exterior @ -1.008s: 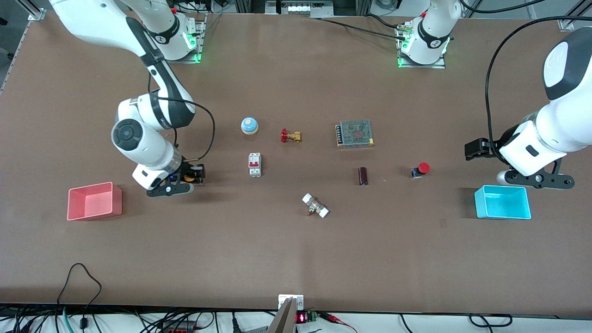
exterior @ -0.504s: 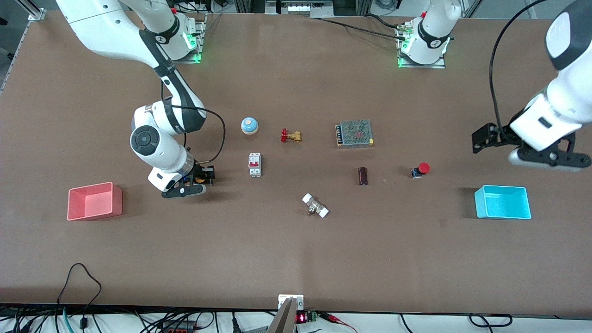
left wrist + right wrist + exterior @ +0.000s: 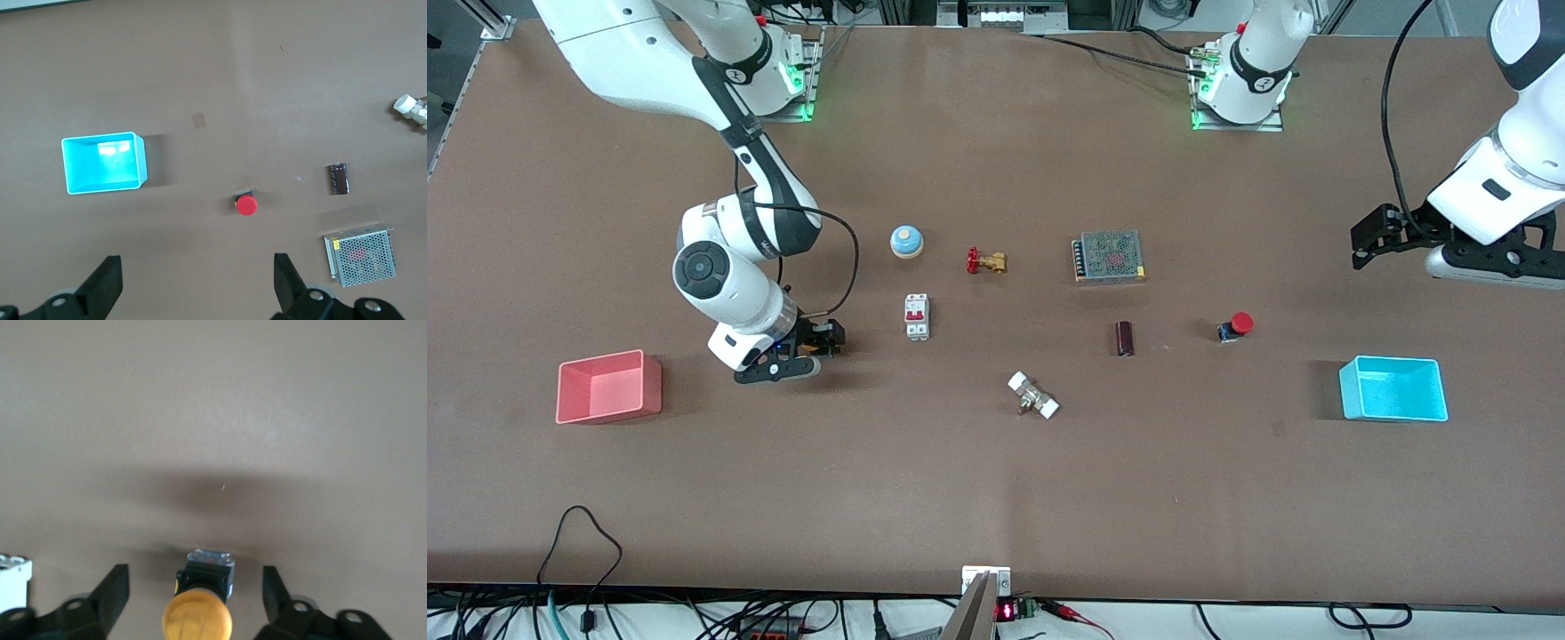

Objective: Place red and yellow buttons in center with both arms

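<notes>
Brown tabletop; pink bin, cyan bin at ends

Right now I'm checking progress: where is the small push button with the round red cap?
The red-capped push button sits on the brown tabletop, between the dark cylinder and the cyan bin, toward the left arm's end, untouched.

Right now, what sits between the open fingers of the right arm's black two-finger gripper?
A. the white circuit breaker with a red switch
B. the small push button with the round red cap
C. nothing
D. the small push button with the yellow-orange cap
D: the right wrist view shows the yellow-orange-capped push button between the right gripper's spread fingers, not clamped; the red-capped push button sits alone on the table.
</notes>
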Available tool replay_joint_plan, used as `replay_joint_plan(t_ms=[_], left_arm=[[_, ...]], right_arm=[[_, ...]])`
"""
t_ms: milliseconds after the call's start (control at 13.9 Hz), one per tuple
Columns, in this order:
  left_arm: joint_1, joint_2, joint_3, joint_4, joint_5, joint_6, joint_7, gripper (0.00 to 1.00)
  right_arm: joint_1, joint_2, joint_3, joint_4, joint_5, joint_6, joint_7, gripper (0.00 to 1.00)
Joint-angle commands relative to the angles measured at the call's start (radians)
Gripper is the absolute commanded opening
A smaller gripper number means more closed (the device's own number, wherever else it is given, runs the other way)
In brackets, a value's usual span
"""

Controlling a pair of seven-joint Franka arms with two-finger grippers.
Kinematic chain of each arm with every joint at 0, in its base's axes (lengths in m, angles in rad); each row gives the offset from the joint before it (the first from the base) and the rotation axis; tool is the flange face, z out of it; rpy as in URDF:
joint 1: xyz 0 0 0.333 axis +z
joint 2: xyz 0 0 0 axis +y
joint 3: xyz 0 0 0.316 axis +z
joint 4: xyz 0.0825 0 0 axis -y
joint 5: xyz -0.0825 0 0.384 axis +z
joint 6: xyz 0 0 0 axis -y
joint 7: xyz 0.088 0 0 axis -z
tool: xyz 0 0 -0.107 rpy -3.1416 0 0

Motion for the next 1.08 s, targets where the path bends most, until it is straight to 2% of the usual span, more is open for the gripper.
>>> replay_joint_plan(t_ms=[0,216,504,792,936,1008], left_arm=[[-0.015,-0.003,0.014,-0.002,0.012,0.007,0.026,1.00],[-0.015,-0.003,0.014,-0.001,0.010,-0.013,0.027,1.00],[-0.015,-0.006,0.014,-0.001,0.009,-0.016,0.027,1.00],[-0.015,-0.006,0.017,-0.001,0.006,-0.030,0.027,1.00],[-0.015,-0.006,0.017,-0.001,0.006,-0.032,0.027,1.00],[-0.015,-0.006,0.017,-0.001,0.006,-0.033,0.027,1.00]], right_arm=[[-0.066,-0.119,0.004,0.007,0.008,-0.125,-0.007,1.00],[-0.118,-0.218,0.004,0.125,0.010,-0.413,-0.057,1.00],[-0.236,-0.406,-0.007,0.147,0.019,-0.628,-0.111,1.00],[-0.220,-0.506,-0.128,0.199,0.059,-0.775,-0.176,1.00],[-0.128,-0.522,-0.208,0.213,0.047,-0.823,-0.169,1.00],[-0.105,-0.517,-0.226,0.243,0.045,-0.857,-0.171,1.00]])
